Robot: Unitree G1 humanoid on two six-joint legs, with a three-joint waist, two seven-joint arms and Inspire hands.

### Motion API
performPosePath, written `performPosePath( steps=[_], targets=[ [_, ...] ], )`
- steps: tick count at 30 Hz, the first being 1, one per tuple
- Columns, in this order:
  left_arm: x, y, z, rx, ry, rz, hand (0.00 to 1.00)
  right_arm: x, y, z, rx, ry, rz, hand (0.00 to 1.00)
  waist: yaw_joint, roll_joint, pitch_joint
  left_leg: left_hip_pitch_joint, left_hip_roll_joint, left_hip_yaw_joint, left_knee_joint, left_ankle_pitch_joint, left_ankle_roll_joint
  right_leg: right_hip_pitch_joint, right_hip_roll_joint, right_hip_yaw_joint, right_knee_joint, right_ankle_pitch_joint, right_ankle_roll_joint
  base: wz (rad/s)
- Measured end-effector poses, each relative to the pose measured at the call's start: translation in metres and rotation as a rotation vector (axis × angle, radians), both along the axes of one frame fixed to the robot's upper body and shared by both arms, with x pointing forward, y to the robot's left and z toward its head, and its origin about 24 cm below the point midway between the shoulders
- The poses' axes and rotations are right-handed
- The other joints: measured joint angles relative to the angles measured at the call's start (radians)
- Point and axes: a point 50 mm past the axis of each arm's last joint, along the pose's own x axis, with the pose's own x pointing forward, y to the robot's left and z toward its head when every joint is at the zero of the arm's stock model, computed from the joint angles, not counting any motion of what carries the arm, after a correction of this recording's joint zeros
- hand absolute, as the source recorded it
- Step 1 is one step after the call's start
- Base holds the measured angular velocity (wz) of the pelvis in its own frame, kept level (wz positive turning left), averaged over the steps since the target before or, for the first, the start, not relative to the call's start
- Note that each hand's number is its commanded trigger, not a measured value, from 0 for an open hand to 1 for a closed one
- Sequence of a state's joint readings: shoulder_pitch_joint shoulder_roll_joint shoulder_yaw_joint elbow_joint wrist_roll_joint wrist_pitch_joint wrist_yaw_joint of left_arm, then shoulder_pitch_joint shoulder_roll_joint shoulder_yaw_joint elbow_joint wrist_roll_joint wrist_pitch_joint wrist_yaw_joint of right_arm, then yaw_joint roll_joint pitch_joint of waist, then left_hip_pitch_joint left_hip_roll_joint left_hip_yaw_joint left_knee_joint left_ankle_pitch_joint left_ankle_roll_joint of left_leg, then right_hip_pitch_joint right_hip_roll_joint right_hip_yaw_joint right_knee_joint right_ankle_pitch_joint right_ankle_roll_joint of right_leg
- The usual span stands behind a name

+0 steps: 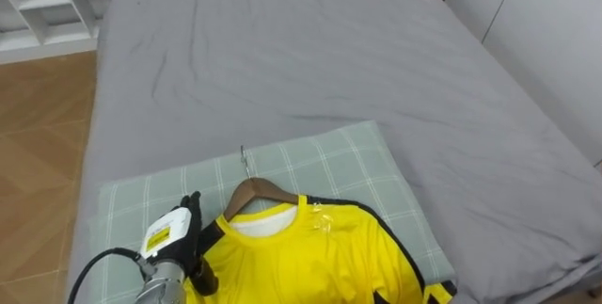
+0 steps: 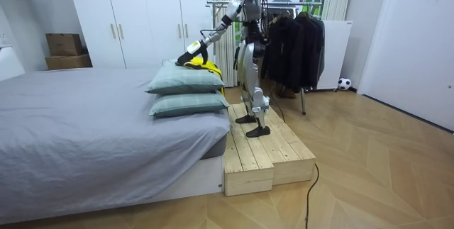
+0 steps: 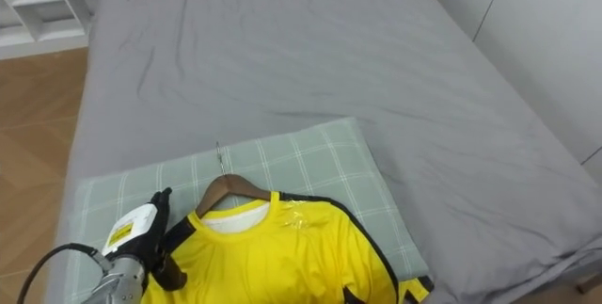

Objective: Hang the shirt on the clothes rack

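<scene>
Yellow shirt (image 1: 310, 257) on wooden hanger (image 1: 259, 191) atop pillow (image 1: 320, 158); left hand (image 1: 181, 235) touching shirt shoulder, grip unclear.

**Obscured and cropped items, head and room views**
My left hand (image 1: 181, 233) meets the yellow shirt (image 1: 310, 257) at its shoulder. I cannot read my grip there, and my wrist runs off the bottom edge. The same edge cuts off the shirt's body and sleeves. The wooden hanger (image 1: 256, 191) has its arms hidden inside the collar. The checked pillow (image 1: 362, 168) is cropped at its near end. In the room view the hanger is too small to make out.
</scene>
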State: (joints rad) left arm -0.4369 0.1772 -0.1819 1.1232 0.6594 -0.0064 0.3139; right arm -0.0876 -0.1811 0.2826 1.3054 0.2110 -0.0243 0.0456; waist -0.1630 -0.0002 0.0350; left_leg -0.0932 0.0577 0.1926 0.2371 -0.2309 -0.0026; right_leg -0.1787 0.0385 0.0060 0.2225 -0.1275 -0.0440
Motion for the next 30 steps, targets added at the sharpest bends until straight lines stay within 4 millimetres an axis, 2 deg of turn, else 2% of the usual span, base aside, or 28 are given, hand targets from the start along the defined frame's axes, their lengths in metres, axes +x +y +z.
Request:
performPosePath(
  steps=[4,11,16,19,24,25,26,27,28,30],
  targets=[
    [-0.003,0.001,-0.004,-0.003,0.034,0.000,0.00,0.001,0.000,0.000,-0.006,0.000,0.020,0.00,-0.001,-0.008,0.0050,-0.002,-0.001,0.000,0.000,0.000,0.000,0.000,0.000,-0.001,-0.002,0.000,0.000,0.00],
    [-0.004,0.000,-0.006,-0.007,0.047,-0.002,0.00,0.004,0.001,0.001,-0.005,-0.011,0.023,0.00,0.000,-0.008,0.0037,-0.001,-0.001,0.002,-0.001,0.000,0.000,-0.002,-0.001,-0.001,-0.001,-0.001,0.001,0.00],
    [-0.012,-0.002,-0.015,-0.028,0.131,-0.011,0.00,0.004,0.001,0.001,-0.004,-0.012,0.021,0.00,-0.001,-0.010,0.0016,0.004,-0.001,0.002,-0.001,0.000,0.000,0.002,-0.001,-0.003,0.004,-0.001,0.001,0.00],
    [-0.015,0.000,-0.018,-0.028,0.160,-0.014,0.00,0.004,0.000,0.001,-0.004,-0.007,0.012,0.00,-0.001,-0.014,-0.0012,0.008,-0.002,0.005,0.000,0.000,0.000,0.004,-0.001,-0.001,0.007,-0.001,0.001,-0.01],
    [-0.019,0.002,-0.022,-0.014,0.200,-0.019,0.00,0.001,0.000,0.000,-0.009,0.012,0.014,0.00,-0.003,-0.026,-0.0128,0.016,-0.003,0.012,0.000,0.002,0.003,0.009,0.001,0.002,0.007,-0.001,0.001,-0.03],
    [-0.019,0.002,-0.022,-0.014,0.202,-0.018,0.27,0.001,0.000,0.000,-0.010,0.012,0.016,0.00,-0.003,-0.027,-0.0132,0.017,-0.003,0.012,0.000,0.002,0.003,0.010,0.001,0.002,0.007,-0.001,0.001,0.00],
    [-0.019,0.002,-0.023,-0.013,0.206,-0.016,0.27,0.001,0.001,0.000,-0.012,0.013,0.024,0.00,-0.004,-0.027,-0.0133,0.019,-0.003,0.012,0.000,0.003,0.003,0.012,0.001,0.002,0.007,-0.001,0.001,0.00],
    [-0.019,0.002,-0.023,-0.012,0.208,-0.016,0.79,0.001,0.001,0.000,-0.014,0.013,0.030,0.00,-0.006,-0.027,-0.0135,0.019,-0.003,0.012,0.000,0.003,0.003,0.012,0.001,0.002,0.007,-0.001,0.001,0.00],
    [-0.019,0.002,-0.023,-0.012,0.208,-0.015,1.00,0.001,0.001,0.000,-0.015,0.014,0.033,0.00,-0.006,-0.027,-0.0135,0.019,-0.003,0.012,0.000,0.003,0.003,0.012,0.001,0.002,0.007,-0.001,0.001,0.00],
    [-0.020,0.003,-0.023,-0.008,0.211,-0.010,1.00,0.001,0.001,0.000,-0.019,0.017,0.038,0.00,-0.006,-0.026,-0.0135,0.019,-0.002,0.012,-0.001,0.003,0.003,0.012,0.002,0.002,0.006,-0.001,0.001,0.00]
  ],
)
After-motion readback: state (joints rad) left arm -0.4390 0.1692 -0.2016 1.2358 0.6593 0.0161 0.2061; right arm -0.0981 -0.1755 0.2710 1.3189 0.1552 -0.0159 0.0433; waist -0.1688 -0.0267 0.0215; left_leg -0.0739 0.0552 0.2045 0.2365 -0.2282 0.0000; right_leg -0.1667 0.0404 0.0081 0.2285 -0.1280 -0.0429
